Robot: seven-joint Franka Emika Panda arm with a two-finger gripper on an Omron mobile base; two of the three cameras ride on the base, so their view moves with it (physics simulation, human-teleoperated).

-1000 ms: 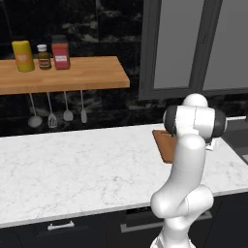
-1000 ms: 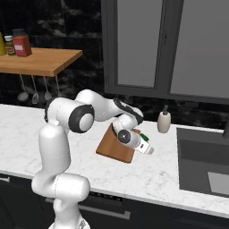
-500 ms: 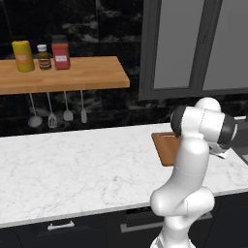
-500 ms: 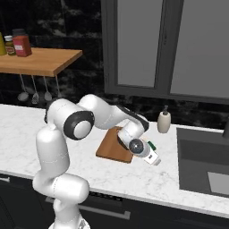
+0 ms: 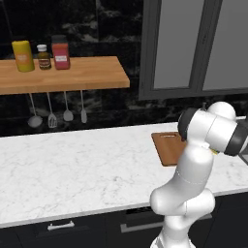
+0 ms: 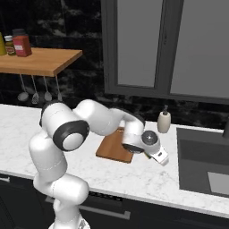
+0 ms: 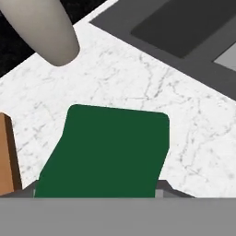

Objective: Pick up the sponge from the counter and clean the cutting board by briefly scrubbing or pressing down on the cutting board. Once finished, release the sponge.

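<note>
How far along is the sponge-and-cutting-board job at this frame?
Past the early stage. Done: the arm has picked up the sponge, which is in the gripper beside the cutting board. In hand: the sponge, held between the fingers. Left: scrubbing the board, releasing the sponge.

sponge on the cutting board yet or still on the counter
Neither: the sponge is held in the gripper above the white marble, beside the cutting board edge.

cutting board: we see its right part hidden behind the arm | sponge: near end cut off | pincer: its jaws hold the sponge
</note>
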